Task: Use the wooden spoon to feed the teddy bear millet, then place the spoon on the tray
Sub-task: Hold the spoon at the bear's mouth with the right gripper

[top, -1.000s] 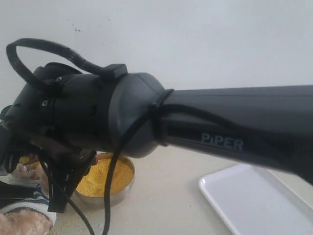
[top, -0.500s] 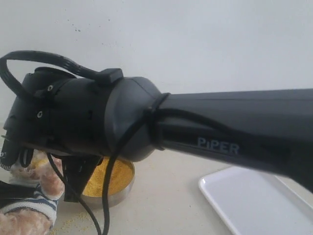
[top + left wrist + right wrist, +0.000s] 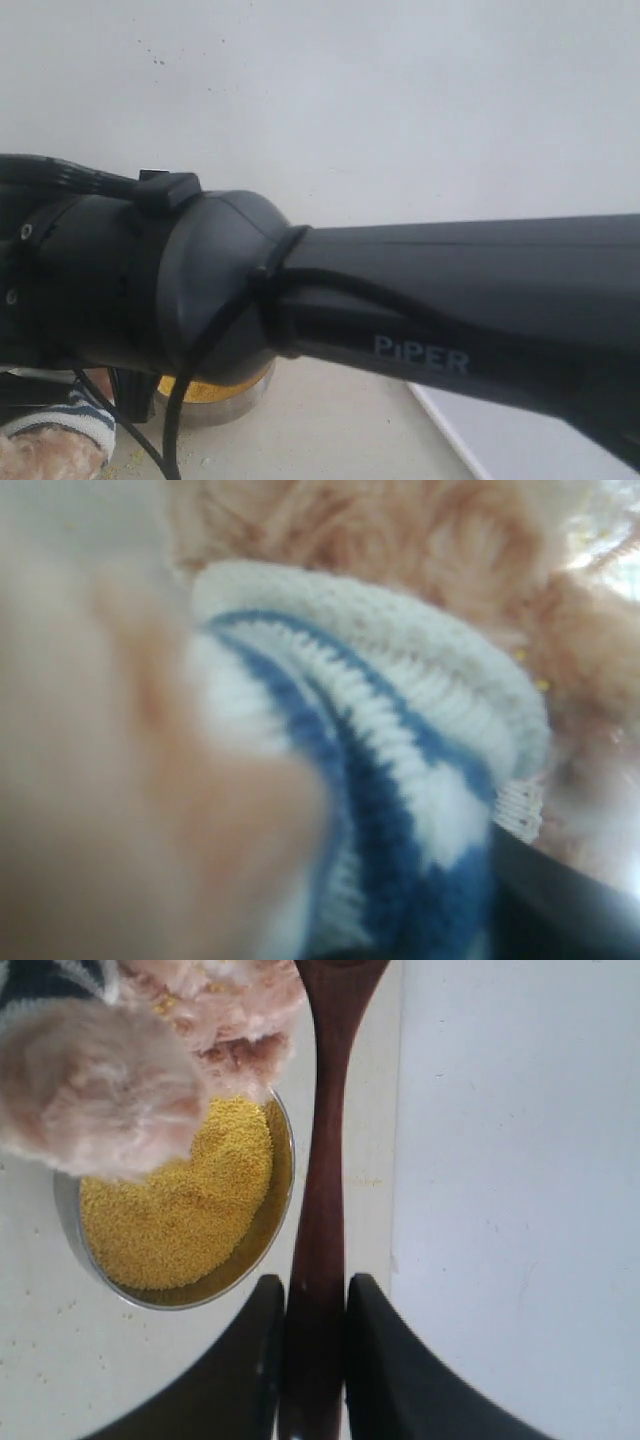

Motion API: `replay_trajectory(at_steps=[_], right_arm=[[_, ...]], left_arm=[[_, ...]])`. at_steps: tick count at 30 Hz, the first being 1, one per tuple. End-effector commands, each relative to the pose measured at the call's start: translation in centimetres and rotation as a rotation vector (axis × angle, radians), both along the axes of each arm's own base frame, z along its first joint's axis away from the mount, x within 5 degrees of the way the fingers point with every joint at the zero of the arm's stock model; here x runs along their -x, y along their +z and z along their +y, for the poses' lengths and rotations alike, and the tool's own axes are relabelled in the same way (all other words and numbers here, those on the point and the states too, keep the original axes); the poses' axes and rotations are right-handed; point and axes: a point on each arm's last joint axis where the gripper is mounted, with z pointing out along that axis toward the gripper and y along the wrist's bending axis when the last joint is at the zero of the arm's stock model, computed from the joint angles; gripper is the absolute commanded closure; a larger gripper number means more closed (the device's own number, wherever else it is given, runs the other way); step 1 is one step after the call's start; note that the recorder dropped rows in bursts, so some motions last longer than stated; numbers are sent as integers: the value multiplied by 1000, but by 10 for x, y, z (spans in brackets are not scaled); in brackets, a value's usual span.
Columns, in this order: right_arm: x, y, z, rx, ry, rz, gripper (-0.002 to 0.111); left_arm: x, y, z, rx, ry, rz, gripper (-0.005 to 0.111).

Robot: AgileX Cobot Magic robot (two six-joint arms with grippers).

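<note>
The right fingers [image 3: 375, 1360] were closed snugly on the thin handle of the wooden spoon [image 3: 322, 1160], one on each side. The spoon therefore ran straight out ahead of the wrist, a grip we judged suited to steering its tip toward the teddy bear [image 3: 130, 1070]. The spoon's oval end ran off the edge of the right wrist view beside the bear's fur, so we could not tell whether it carried any millet [image 3: 170, 1210]. The millet sat heaped in the steel bowl [image 3: 68, 1215] on the table [image 3: 40, 1370]. The bear's paw overlapped the bowl's rim, and the tray [image 3: 510, 1210] lay on the spoon's other side, handy for setting it down.

The exterior view showed none of this grip. The right arm [image 3: 420, 310] filled it, leaving only slivers of bowl, striped sleeve and tray. The left wrist view showed mostly the bear's striped shirt and fur close to the lens, and we could not tell whether the left fingers were open or holding the bear.
</note>
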Motion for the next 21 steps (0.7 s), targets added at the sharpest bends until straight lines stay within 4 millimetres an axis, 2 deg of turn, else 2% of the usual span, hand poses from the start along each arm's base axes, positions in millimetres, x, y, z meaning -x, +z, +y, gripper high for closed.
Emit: replay_trajectory(at_steps=[1,13,21], right_arm=[[-2,5,-2,12,-16,-42,109],[14,13,8,27,34,-158,109],[18,11,9,6,15,-127,109]], left_arm=[[-1,3,0,27,-4,-25,103],[-1,3,0,27,-4,-25,103],[-1,3,0,26,-5,-26,103]])
